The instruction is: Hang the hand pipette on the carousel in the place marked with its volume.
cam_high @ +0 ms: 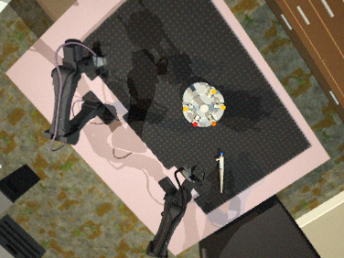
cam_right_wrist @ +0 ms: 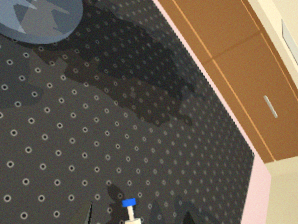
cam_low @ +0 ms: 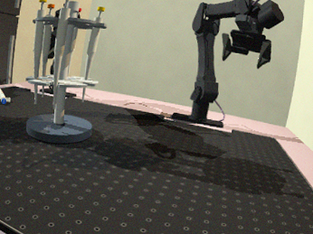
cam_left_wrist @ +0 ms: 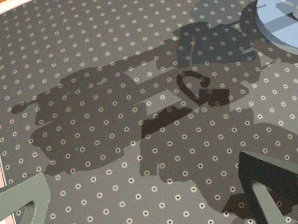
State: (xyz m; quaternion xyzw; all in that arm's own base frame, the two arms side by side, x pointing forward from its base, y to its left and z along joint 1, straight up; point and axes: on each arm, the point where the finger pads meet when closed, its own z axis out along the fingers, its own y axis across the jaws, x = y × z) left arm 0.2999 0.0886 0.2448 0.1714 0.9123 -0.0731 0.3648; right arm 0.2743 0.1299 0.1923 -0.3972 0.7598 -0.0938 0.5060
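I see the loose pipette (cam_high: pixel 221 171) (cam_low: pixel 3 97) (cam_right_wrist: pixel 131 215) lying on the dark mat (cam_high: pixel 256 151) (cam_low: pixel 162 207) (cam_left_wrist: pixel 115 185) (cam_right_wrist: pixel 100 150), apart from the carousel (cam_high: pixel 188 98) (cam_low: pixel 59 130) (cam_left_wrist: pixel 280 22) (cam_right_wrist: pixel 45 25), its push button blue; my right gripper (cam_high: pixel 198 174) is partly open near it, holding nothing I can make out, while my left gripper (cam_high: pixel 102 61) (cam_low: pixel 244 55) (cam_left_wrist: pixel 141 174) stands wide and empty above the mat; on the carousel I count 5 hanging pipettes: 3 yellow-topped, 1 orange, 1 red

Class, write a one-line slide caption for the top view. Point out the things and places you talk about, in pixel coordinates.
A blue-buttoned pipette (cam_high: pixel 221 170) (cam_right_wrist: pixel 129 202) lies between the right gripper (cam_high: pixel 196 173) (cam_right_wrist: pixel 139 214) and the table's pink edge (cam_high: pixel 256 185).
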